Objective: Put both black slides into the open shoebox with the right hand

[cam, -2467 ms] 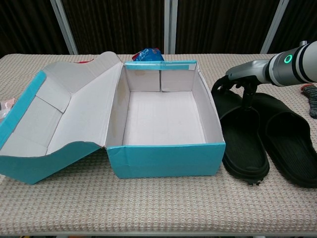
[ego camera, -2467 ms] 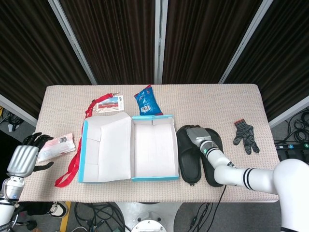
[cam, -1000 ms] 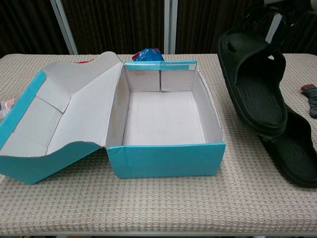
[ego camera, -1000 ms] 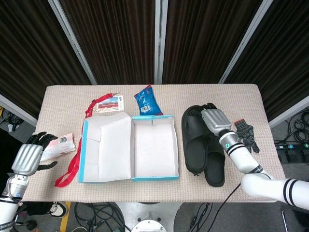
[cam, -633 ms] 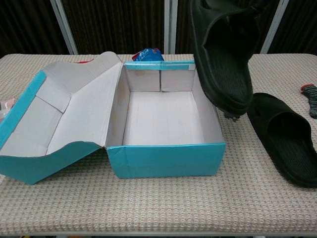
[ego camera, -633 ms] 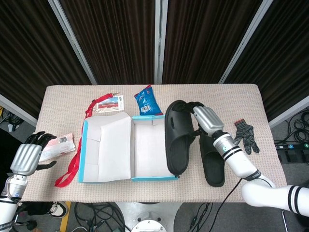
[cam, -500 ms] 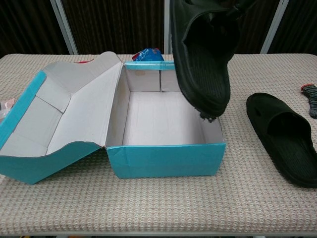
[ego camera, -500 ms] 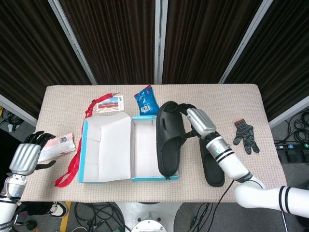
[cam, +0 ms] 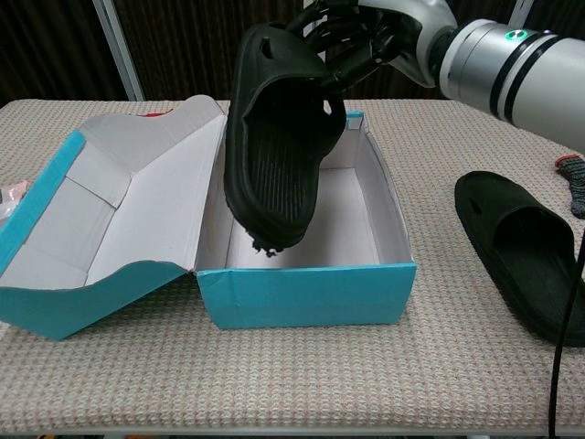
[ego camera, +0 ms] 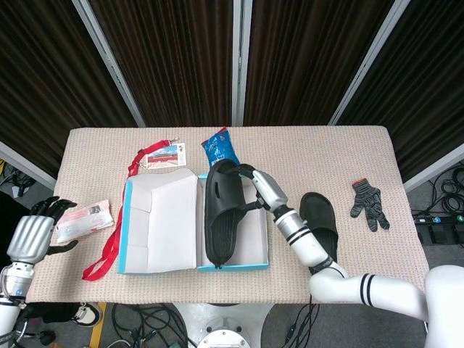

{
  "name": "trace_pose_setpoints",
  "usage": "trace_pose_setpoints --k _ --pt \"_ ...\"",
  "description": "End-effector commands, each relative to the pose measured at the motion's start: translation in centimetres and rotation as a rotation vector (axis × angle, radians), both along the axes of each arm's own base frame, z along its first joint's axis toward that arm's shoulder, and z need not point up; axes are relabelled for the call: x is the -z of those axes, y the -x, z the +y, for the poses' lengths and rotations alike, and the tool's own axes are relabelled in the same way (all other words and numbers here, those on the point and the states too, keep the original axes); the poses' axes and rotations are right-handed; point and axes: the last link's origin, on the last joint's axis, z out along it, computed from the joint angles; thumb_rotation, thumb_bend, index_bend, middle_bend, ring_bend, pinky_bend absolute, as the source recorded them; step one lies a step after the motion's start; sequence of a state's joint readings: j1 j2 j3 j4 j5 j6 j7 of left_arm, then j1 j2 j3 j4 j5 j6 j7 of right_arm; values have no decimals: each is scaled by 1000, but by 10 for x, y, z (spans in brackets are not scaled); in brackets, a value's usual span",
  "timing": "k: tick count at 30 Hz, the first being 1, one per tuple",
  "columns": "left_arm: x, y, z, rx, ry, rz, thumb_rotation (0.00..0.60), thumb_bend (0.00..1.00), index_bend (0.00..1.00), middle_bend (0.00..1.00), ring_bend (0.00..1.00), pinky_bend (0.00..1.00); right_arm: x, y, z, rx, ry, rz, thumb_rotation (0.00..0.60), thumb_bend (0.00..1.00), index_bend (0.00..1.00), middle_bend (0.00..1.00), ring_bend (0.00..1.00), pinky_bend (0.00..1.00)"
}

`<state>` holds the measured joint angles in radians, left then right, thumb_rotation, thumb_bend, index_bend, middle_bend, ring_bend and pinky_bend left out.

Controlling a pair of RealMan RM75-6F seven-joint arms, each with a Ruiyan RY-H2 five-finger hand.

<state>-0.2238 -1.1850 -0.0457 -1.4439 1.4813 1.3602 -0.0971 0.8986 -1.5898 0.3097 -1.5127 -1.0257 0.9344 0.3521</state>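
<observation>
My right hand (ego camera: pixel 262 186) (cam: pixel 366 37) grips one black slide (ego camera: pixel 221 214) (cam: pixel 276 151) by its strap end. The slide hangs tilted, heel down, over the inside of the open teal shoebox (ego camera: pixel 259 250) (cam: pixel 306 293). Its lower tip is still above the box's rim. The second black slide (ego camera: pixel 319 225) (cam: pixel 526 256) lies flat on the table to the right of the box. My left hand (ego camera: pixel 32 235) stays at the table's left edge with fingers spread and nothing in it.
The box lid (ego camera: pixel 156 225) (cam: pixel 110 210) lies folded open to the left. A blue snack bag (ego camera: pixel 220 151), a badge on a red lanyard (ego camera: pixel 161 156), a packet (ego camera: pixel 85 220) and a grey glove (ego camera: pixel 368 203) lie around the box.
My right hand lifted the left slide off the table, carried it leftward over the box and lowered it toward the inside. The other slide stayed put.
</observation>
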Motion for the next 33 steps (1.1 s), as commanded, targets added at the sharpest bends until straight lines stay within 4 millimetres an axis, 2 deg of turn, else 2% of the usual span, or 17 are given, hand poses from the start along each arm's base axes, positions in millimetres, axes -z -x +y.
trace_pose_setpoints --k 1,24,33 --pt "-1 1 0 1 -2 -3 600 117 239 229 123 188 17 -2 -2 7 -23 -46 600 163 512 455 149 223" --pt "-8 15 -2 -20 -12 -8 600 116 239 229 124 188 67 -3 -7 30 -126 -79 600 127 513 449 148 238" --pt "-8 17 -3 -21 -14 -10 600 116 238 229 124 188 74 3 -10 51 -136 -95 600 127 515 445 149 240"
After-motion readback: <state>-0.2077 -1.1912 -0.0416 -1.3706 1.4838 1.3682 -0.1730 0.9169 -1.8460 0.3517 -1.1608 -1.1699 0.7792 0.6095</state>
